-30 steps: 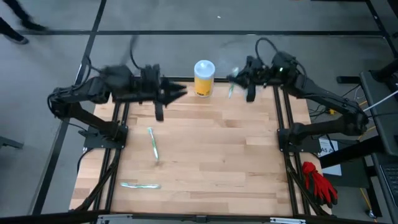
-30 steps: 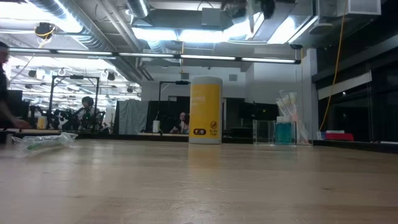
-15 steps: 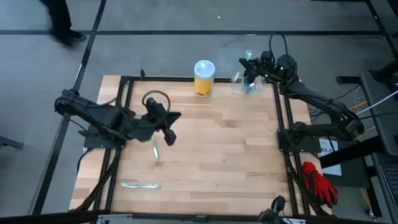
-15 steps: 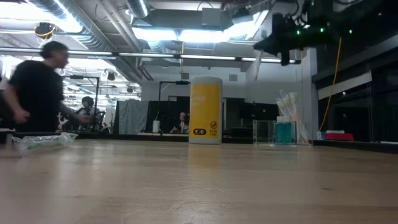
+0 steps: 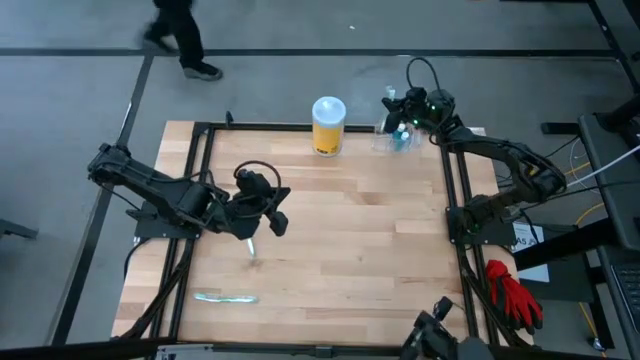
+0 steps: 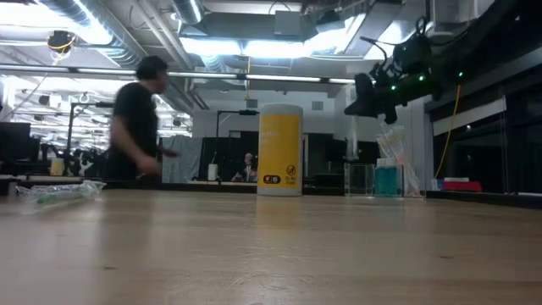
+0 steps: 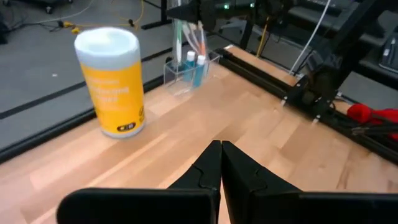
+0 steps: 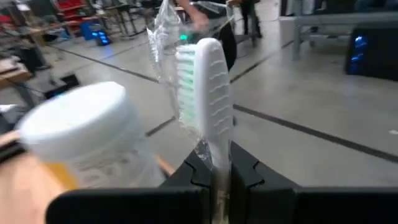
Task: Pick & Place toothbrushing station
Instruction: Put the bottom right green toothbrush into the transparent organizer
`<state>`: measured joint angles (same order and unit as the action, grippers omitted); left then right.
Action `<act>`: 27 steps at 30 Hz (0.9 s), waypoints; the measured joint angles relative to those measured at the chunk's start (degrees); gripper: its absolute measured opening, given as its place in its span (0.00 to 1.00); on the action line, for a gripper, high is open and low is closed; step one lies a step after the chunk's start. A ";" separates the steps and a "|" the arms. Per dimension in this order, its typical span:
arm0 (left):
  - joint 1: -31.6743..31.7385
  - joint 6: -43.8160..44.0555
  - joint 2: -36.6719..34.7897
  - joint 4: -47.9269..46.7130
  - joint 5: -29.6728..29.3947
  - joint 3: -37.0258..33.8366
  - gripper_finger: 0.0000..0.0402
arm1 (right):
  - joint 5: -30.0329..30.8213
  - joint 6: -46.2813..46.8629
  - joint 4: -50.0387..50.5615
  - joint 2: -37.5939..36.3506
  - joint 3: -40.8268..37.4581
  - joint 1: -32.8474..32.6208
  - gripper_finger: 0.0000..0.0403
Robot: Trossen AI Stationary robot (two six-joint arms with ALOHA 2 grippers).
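— Toothbrush (image 8: 208, 99), wrapped in clear film, is clamped head-up between the right gripper (image 8: 217, 165) jaws, above the far right corner. Why upright?

— Probably so the handle can be lowered straight into the toothbrushing station (image 5: 398, 138), which is seen at that corner just beside the yellow canister (image 5: 328, 124) and already holds brushes.

— And the left gripper (image 7: 221, 163)?

— It is parked high over the left-centre boards with jaws pressed together on nothing, near a packaged brush (image 5: 246, 232); it is likely kept clear.

Open lab hall: exposed ceiling ducts (image 6: 127, 38)
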<state>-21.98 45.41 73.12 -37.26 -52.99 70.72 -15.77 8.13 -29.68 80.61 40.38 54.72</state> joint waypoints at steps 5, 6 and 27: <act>-0.56 2.44 0.00 0.22 0.01 -1.31 0.01 | 3.70 -1.11 -4.25 3.75 0.02 0.48 0.04; -0.83 2.54 0.02 0.29 -0.02 -1.36 0.01 | 3.83 -1.10 -4.29 4.83 0.00 0.52 0.04; -3.91 3.50 0.02 0.44 -1.30 -1.37 0.01 | -2.04 0.83 -3.15 11.16 -0.04 0.50 0.16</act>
<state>-25.89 48.90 73.14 -36.82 -54.29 69.34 -17.81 8.96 -32.83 91.77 40.34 55.22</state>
